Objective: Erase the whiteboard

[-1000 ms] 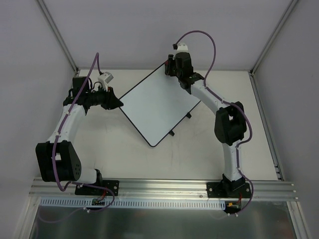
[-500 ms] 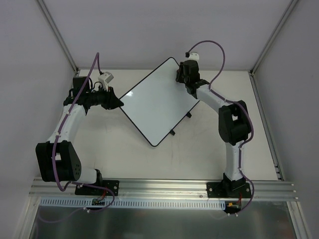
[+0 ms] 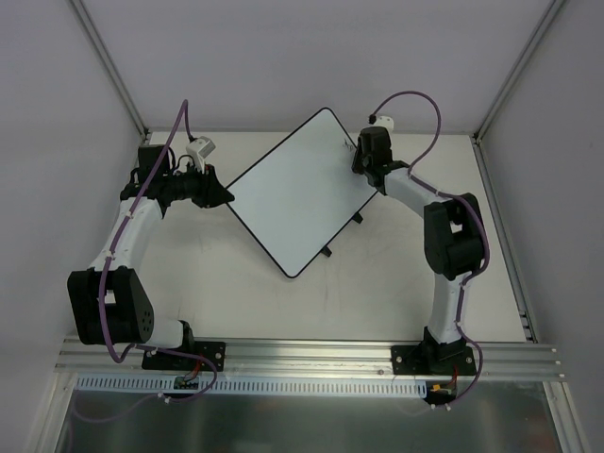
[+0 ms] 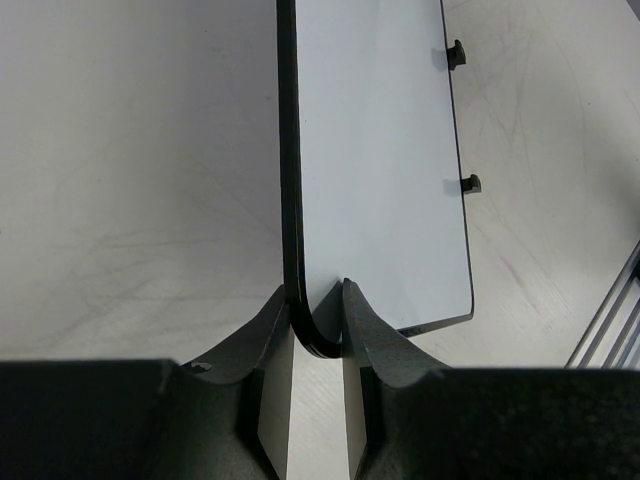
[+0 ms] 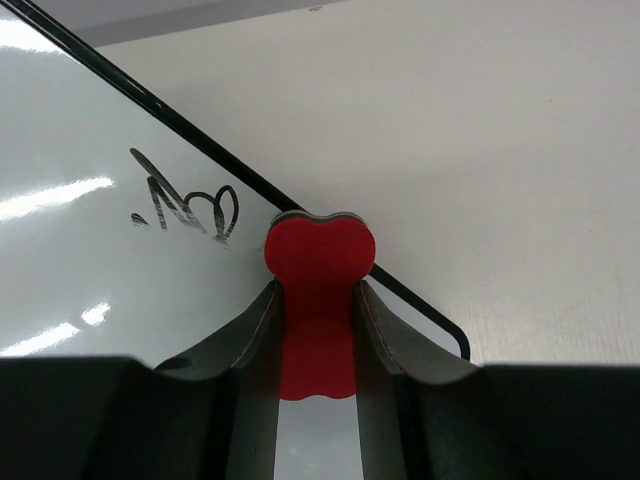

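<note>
White and glossy, the whiteboard (image 3: pixel 297 193) is held turned like a diamond and tilted over the tabletop (image 3: pixel 236 302), between the two arms and towards the back wall, its thin black rim running all round. Two small black clips (image 3: pixel 356 218) stick out from its near-right edge. The left gripper (image 3: pixel 226 196) has the board's left rounded corner nipped between its fingers (image 4: pixel 270 320), one on each side of the rim. The right gripper (image 3: pixel 366 162) is at the board's far-right edge, clamped on a red eraser (image 5: pixel 320 250) with a lobed tip; in the right wrist view that tip sits over the black rim near another rounded corner, though I cannot tell whether it presses down. Just left of the eraser is the only writing, a dark looping scribble (image 5: pixel 190 205) that I cannot read as letters. Faint marks streak the tabletop beside the clips in the left wrist view.
</note>
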